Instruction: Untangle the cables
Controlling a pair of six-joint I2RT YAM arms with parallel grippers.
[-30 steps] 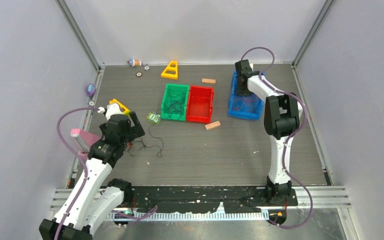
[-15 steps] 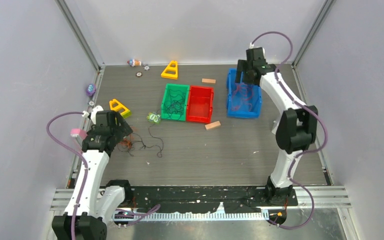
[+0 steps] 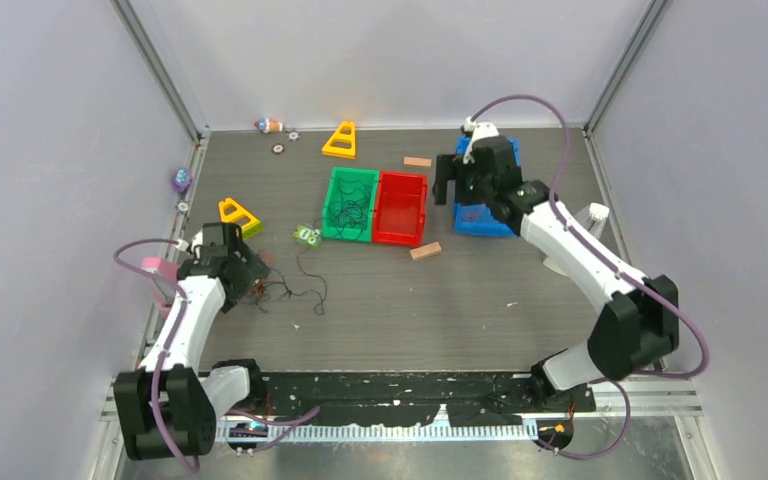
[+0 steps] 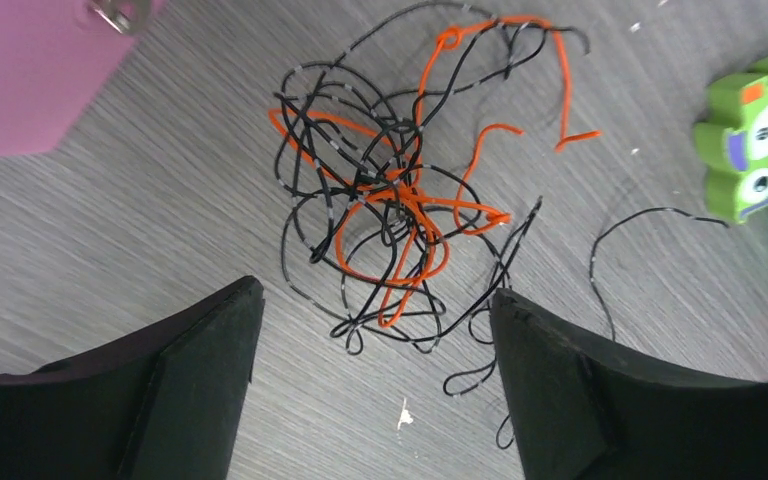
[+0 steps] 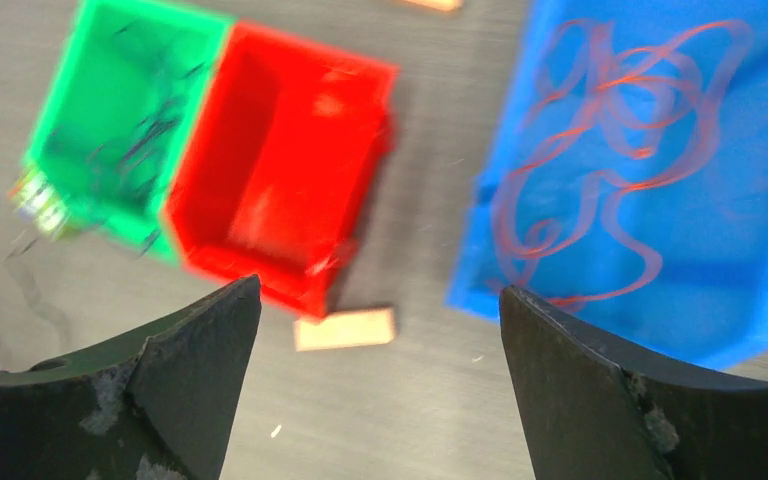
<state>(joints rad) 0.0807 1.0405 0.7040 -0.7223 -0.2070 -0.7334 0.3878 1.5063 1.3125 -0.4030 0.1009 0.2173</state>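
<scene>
left pincer and right pincer both spread wide, empty.

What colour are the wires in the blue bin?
The wires are orange-red; the right wrist view shows them best.

The left tool is standing wide open, its two black fingers framing the near edge of the view and gripping nothing. Just beyond them, a loose clump of cables, orange and black strands knotted together, is lying on the grey desk. One black strand is trailing right towards a green owl toy. A pink block is sitting at the far left.
</scene>
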